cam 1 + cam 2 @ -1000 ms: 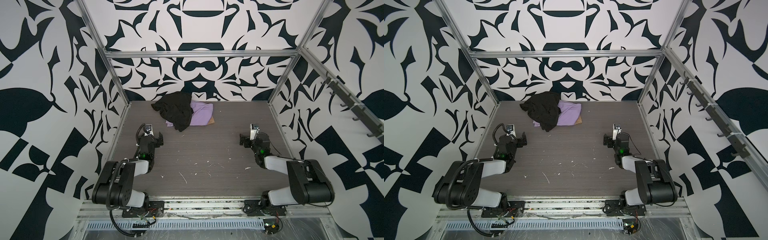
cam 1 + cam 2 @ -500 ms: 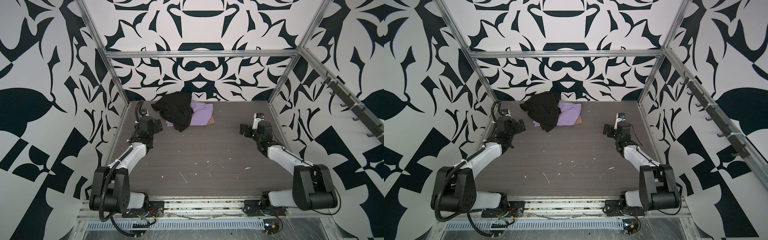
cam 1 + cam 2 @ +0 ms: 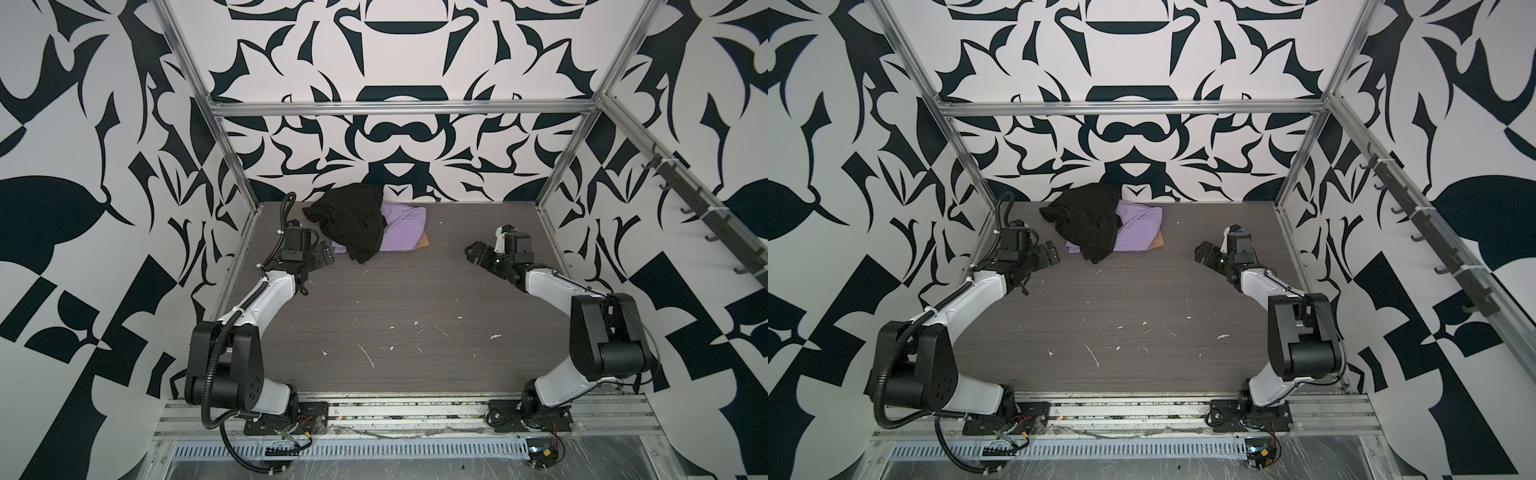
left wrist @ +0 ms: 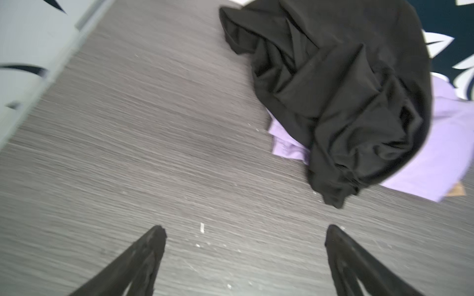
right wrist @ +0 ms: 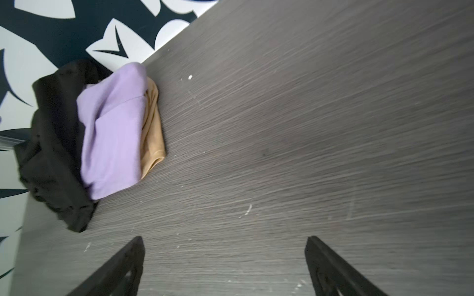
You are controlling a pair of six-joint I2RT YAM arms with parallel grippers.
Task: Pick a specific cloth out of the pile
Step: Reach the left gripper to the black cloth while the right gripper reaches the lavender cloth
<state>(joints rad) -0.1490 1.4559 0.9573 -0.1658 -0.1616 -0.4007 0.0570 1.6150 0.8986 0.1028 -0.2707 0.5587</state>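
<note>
The pile (image 3: pixel 376 232) lies at the far left-centre of the table, against the back wall. On top is a crumpled black garment (image 3: pixel 349 220) (image 3: pixel 1088 224) (image 4: pixel 333 89). It partly covers the lavender cloth (image 3: pixel 403 228) (image 3: pixel 1138 232) (image 4: pixel 436 153) (image 5: pixel 112 133). A tan garment (image 3: pixel 423 243) (image 5: pixel 152 128) peeks out from under the cloth's right edge. My left gripper (image 3: pixel 326 252) (image 4: pixel 243 230) is open and empty, just left of the pile's near corner. Well to the right of the pile, my right gripper (image 3: pixel 473 251) (image 5: pixel 224 242) points toward it, also open and empty.
Small white flecks (image 3: pixel 365 355) are scattered over the grey wood-grain table (image 3: pixel 415 311). Aluminium frame posts (image 3: pixel 232 166) (image 3: pixel 561 166) stand at the far corners. A rail of hooks (image 3: pixel 706 216) runs along the right wall. The patterned back wall is directly behind the pile.
Both arms have stretched forward from near the table's middle toward its far end. The left gripper has come up beside the pile. The right gripper has turned toward it. The garments have not moved.
</note>
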